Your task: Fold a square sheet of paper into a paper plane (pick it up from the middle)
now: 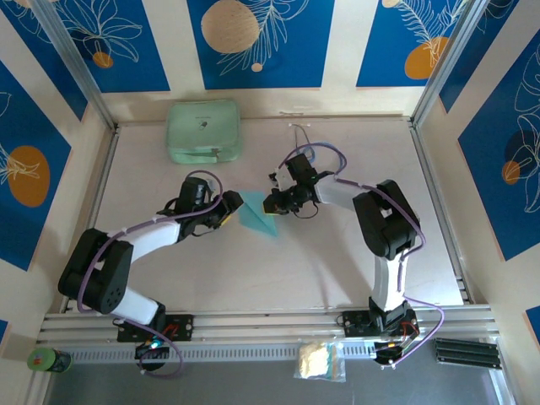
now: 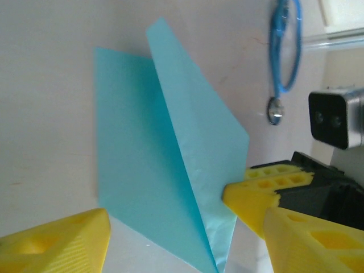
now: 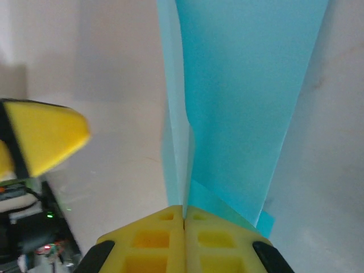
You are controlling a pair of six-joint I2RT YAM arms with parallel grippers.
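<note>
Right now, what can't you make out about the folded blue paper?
Top view: paper plane creases too small; its right edge hidden under the right tool.
Left wrist view: the plane's near tip cut off by the bottom edge.
Right wrist view: far end cut off at the top; pinched edge hidden inside the shut right tool.

The table (image 1: 337, 261) is a pale, plain surface walled on three sides. A mint-green case (image 1: 202, 132) lies flat near its far left corner. A stethoscope (image 2: 276, 110) with a blue tube lies near the far edge, right of the case. Around the middle lies the light-blue paper (image 1: 257, 218), folded, with one flap flat on the surface and another raised.
</note>
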